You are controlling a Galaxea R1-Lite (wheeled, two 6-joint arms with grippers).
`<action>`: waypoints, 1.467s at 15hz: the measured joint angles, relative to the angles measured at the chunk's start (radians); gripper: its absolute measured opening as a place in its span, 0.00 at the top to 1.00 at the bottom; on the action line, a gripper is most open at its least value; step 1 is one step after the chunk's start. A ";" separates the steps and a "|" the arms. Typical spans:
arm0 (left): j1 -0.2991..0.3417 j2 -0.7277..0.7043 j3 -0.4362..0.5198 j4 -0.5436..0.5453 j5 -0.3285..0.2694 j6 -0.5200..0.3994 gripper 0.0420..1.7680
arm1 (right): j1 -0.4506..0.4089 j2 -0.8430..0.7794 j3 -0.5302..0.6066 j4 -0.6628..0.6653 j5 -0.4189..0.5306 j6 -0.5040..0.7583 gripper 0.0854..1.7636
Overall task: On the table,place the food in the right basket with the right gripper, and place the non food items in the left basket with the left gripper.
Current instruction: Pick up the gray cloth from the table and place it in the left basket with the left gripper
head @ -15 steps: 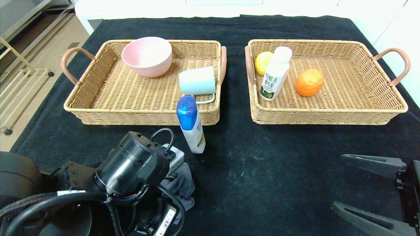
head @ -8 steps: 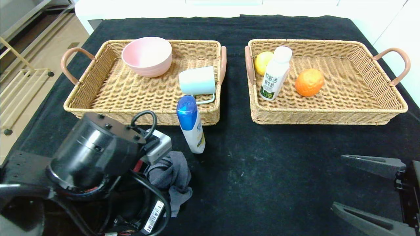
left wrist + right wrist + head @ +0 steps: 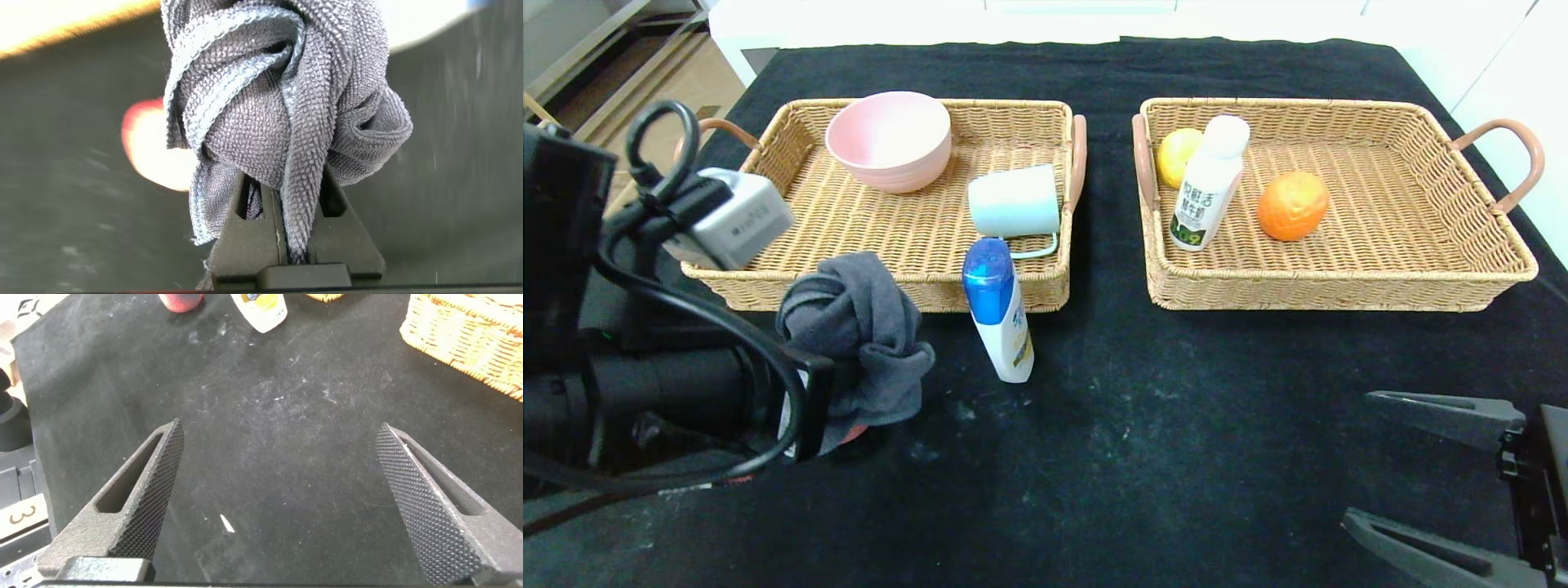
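The left gripper (image 3: 286, 237) pinches a grey cloth (image 3: 862, 327) between its fingers, above the bench (image 3: 1143, 408) before the left basket (image 3: 882, 220). Near the bench's right front edge, the right gripper (image 3: 1429, 474) hovers, fingers spread wide.
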 joint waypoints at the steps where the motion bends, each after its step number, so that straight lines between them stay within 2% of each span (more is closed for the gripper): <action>1: 0.029 -0.006 -0.033 -0.003 -0.001 0.001 0.91 | 0.000 0.001 0.000 0.000 0.000 0.001 0.03; 7: 0.188 0.031 -0.191 -0.020 -0.020 -0.005 0.91 | 0.002 0.005 0.001 -0.002 0.000 -0.001 0.03; 12: 0.330 0.170 -0.299 -0.182 -0.081 0.004 0.91 | -0.002 0.004 -0.002 -0.004 0.000 -0.001 0.03; 16: 0.377 0.264 -0.336 -0.280 -0.130 0.004 0.91 | -0.004 0.002 -0.005 -0.005 0.000 0.000 0.03; 19: 0.391 0.317 -0.354 -0.334 -0.135 0.005 0.91 | -0.004 0.001 -0.006 -0.006 -0.001 0.001 0.03; 22: 0.403 0.356 -0.374 -0.338 -0.134 0.001 0.91 | -0.004 0.001 -0.006 -0.006 -0.002 0.002 0.03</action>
